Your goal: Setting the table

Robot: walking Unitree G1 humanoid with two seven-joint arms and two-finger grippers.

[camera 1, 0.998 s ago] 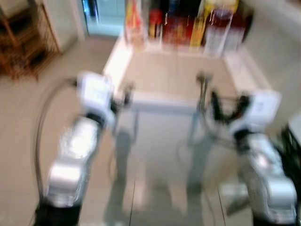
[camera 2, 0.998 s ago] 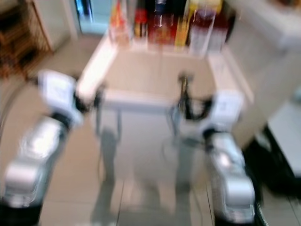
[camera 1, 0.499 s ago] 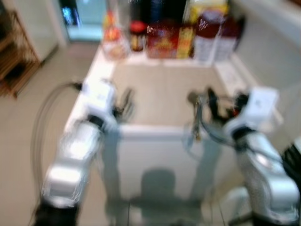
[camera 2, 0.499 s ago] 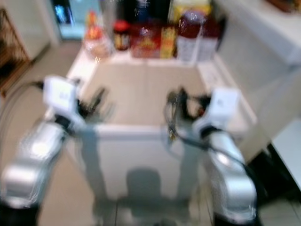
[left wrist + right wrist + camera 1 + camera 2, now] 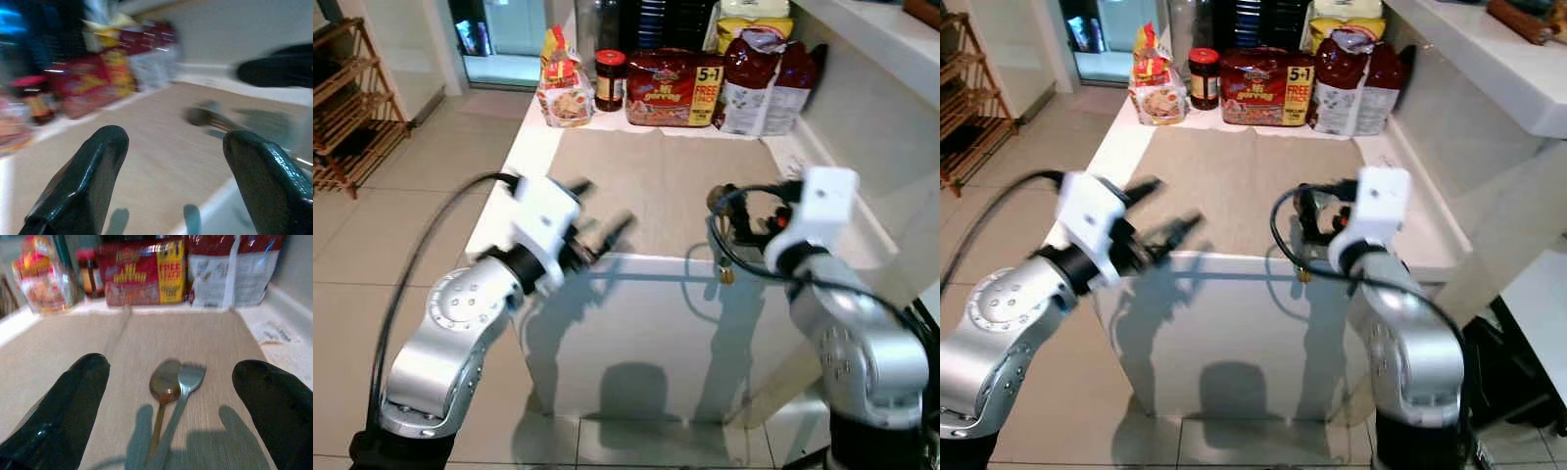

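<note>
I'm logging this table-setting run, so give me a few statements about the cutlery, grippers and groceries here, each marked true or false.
1. A spoon and a fork lie side by side on the beige placemat. True.
2. The right gripper is clamped on the spoon. False: its jaws are open and the cutlery lies between them on the mat, ungrasped.
3. The left gripper holds a plate. False: its jaws are open and hold nothing.
4. A red noodle pack stands at the far end of the table. True.
5. The jar by the noodle pack lies on its side. False: it stands upright.
</note>
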